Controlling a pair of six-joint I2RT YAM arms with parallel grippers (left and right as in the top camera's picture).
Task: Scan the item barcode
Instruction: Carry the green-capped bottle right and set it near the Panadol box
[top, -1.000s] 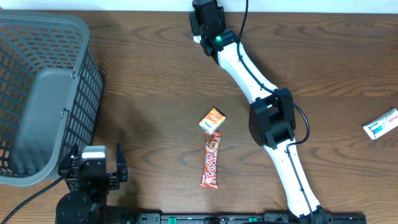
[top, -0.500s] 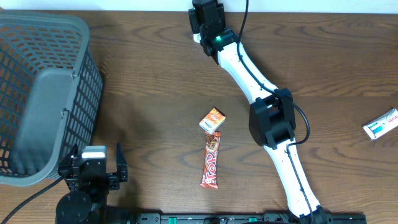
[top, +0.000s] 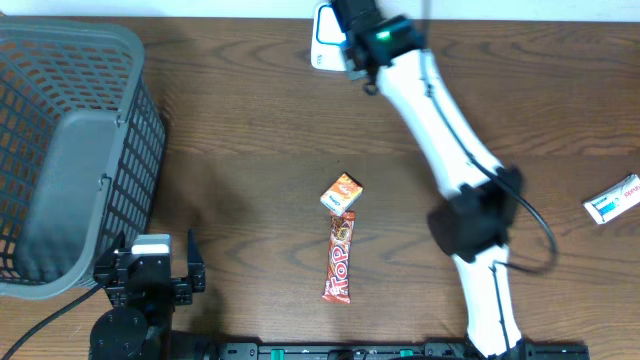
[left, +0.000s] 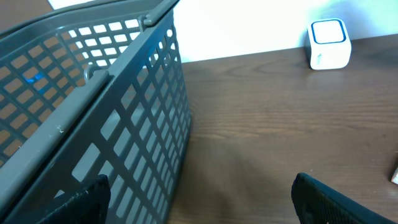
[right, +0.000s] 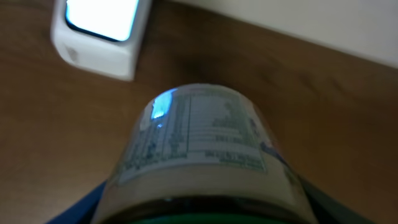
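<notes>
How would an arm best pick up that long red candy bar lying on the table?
Grip the candy bar across its narrow width near the middle, coming straight down from above: it lies flat, its long sides are free, and the small orange packet crowds its far end.

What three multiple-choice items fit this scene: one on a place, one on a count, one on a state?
1. Where does the grey basket stand?
A. on the left arm's side
B. on the right arm's side
C. at the table's centre

2. How many snacks lie at the centre of the table?
A. one
B. two
C. four

3. What is the right gripper doing?
A. standing open and empty
B. holding a labelled container
C. gripping a cloth

1 A: it fills the left edge in the overhead view.
2 B: an orange box and a Top bar.
3 B: the container sits between its fingers in the right wrist view.
</notes>
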